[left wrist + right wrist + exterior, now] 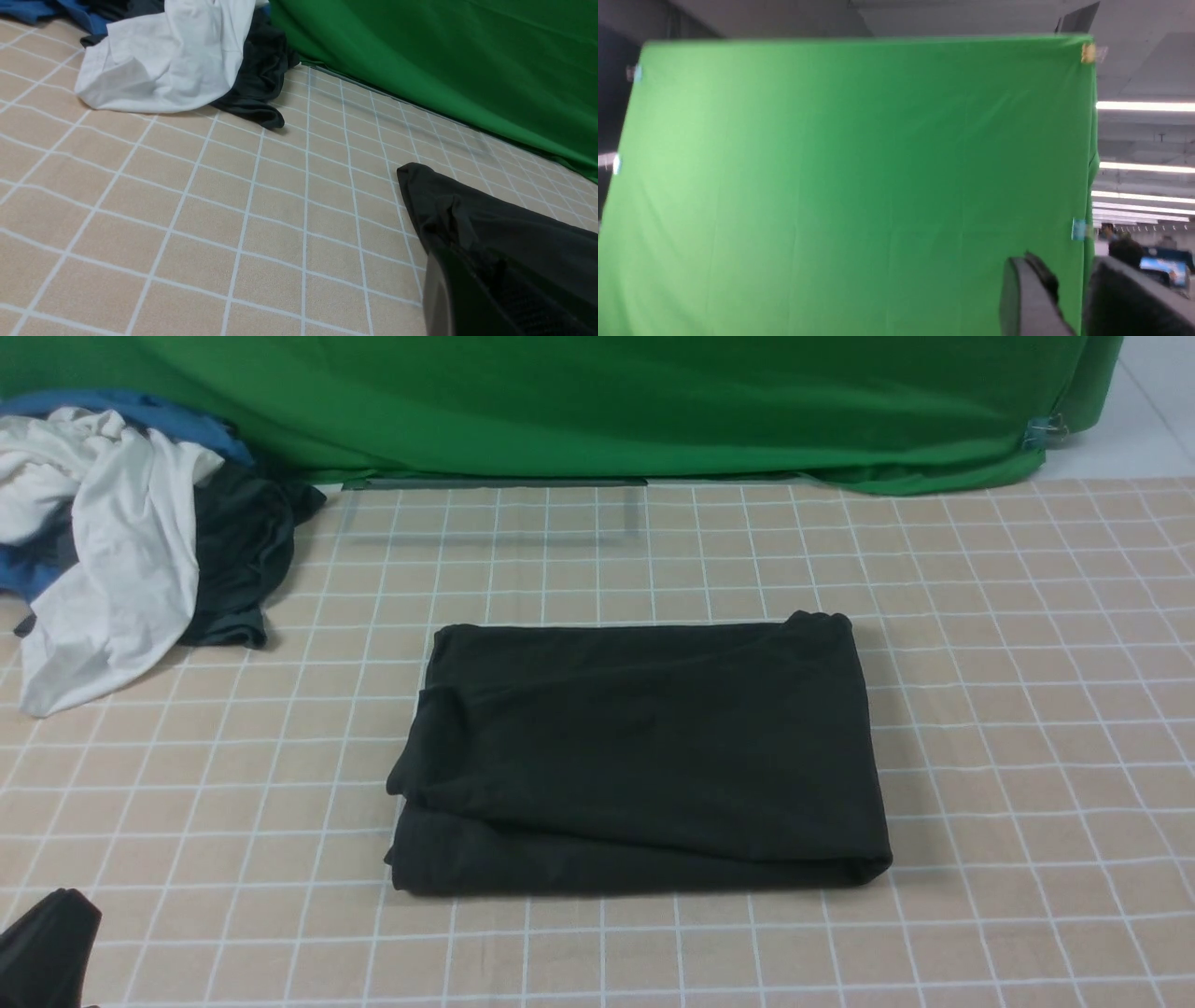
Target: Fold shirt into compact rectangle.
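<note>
Front cam downward; R wrist cam maybe skyward.

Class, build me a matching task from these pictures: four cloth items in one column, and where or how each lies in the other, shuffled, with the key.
Column one:
1. black shirt
2. white garment
3. green backdrop
4. blue garment

Column two:
A. hangs along the table's far edge
B. folded into a rectangle at the table's middle
C. at the back of the pile, mostly covered
D. crumpled on top of the pile at far left

Pairs: 1-B, 2-D, 3-A, 4-C
</note>
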`<state>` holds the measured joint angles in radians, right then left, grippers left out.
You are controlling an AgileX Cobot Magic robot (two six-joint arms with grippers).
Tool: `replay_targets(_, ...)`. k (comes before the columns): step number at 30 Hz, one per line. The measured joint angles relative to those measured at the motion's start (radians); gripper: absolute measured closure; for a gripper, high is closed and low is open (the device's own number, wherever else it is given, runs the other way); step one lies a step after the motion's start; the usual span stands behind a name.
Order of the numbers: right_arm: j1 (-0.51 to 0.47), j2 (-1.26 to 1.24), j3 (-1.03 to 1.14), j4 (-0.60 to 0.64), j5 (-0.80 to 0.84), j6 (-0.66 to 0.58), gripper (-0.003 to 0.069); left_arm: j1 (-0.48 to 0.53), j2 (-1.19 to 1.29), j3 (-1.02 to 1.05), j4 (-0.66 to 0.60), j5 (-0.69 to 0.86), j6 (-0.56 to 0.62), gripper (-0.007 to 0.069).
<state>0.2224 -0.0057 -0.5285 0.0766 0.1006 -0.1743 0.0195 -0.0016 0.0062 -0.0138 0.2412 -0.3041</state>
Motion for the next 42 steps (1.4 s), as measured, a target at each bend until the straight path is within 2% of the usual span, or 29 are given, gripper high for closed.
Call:
replay_targets(2,-0.015,0.0,0.013,0.0,0.025,-0.007,0.0423,0.0,0.0,0.0,0.0,0.0,0.0,0.0611)
replay_targets(4,-0.071,0.001,0.06,0.0,0.061,-0.012,0.0421,0.0,0.0,0.0,0.0,0.001,-0.001,0.0611)
replay_targets(6,-0.177,0.003,0.174,0.0,0.082,-0.02,0.0421,0.0,0.0,0.0,0.0,0.001,-0.001,0.0611)
replay_targets(11,-0.296,0.004,0.382,0.0,0.093,-0.039,0.0421,0.0,0.0,0.0,0.0,0.001,-0.001,0.0611)
replay_targets(16,-0.304,0.005,0.531,-0.001,0.139,-0.028,0.0421,0.0,0.0,0.0,0.0,0.002,-0.001,0.0611)
replay_targets(24,-0.259,0.005,0.537,-0.001,0.161,-0.025,0.0419,0.0,0.0,0.001,0.0,0.002,0.003,0.0611)
replay_targets(42,-0.258,0.005,0.537,-0.001,0.161,-0.014,0.0418,0.0,0.0,0.001,0.0,0.002,0.004,0.0611)
